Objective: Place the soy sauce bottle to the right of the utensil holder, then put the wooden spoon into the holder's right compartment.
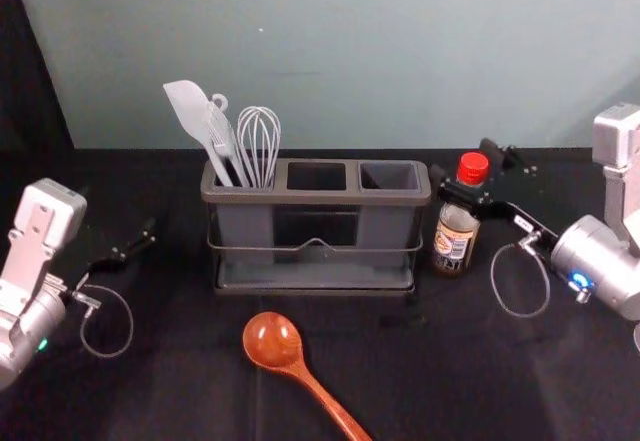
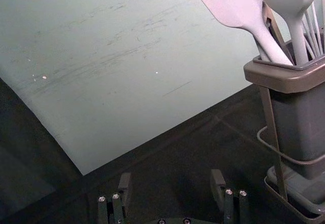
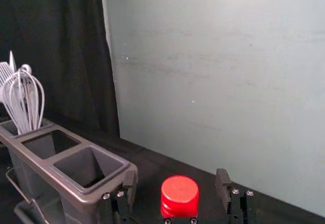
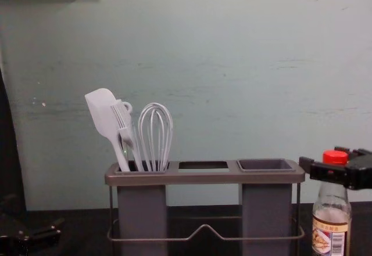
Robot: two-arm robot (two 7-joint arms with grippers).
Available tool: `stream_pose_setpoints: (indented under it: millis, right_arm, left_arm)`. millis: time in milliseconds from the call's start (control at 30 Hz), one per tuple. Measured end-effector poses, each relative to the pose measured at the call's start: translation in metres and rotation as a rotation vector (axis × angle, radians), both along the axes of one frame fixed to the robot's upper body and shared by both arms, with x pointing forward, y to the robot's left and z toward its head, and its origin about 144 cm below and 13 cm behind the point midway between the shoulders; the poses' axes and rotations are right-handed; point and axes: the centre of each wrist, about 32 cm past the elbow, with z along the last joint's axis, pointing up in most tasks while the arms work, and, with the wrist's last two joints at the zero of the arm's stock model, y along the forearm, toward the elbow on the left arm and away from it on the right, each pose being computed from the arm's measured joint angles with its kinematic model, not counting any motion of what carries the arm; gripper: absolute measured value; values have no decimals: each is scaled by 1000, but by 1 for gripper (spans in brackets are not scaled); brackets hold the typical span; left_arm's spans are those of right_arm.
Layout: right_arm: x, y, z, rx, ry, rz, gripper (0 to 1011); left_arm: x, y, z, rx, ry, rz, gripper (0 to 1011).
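Red-capped glass soy sauce bottle [image 4: 331,233] stands just right of grey plastic utensil holder [image 4: 203,177], my right gripper [image 3: 175,176] spread around it. Looks placed; back straight out, jaws wide. Left gripper [image 2: 171,175] idle, apart, toward left edge of table [image 1: 180,371].

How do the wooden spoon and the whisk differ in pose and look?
The wooden spoon lies on the table in front of the utensil holder; the whisk stands head up in its left compartment.
The wooden spoon has a solid, glossy reddish-brown bowl; the whisk has pale, open loops.
Both are kitchen utensils.
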Motion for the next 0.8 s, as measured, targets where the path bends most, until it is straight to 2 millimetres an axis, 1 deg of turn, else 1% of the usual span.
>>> stream_pose_setpoints:
  millis: [233,333,367,567,800]
  right_arm:
    - [-10,2,13,-14,-47,1,1003]
    - [-19,4,23,-22,-69,4,1003]
    - [-19,4,23,-22,-69,4,1003]
    - [-35,4,37,-38,-106,-5,1003]
    - [-59,2,54,-46,-153,-13,1003]
  left_arm:
    - [0,0,0,0,0,0,1012]
    - [0,0,0,0,0,0,1011]
    - [0,0,0,0,0,0,1012]
    - [0,0,0,0,0,0,1011]
    - [0,0,0,0,0,0,1011]
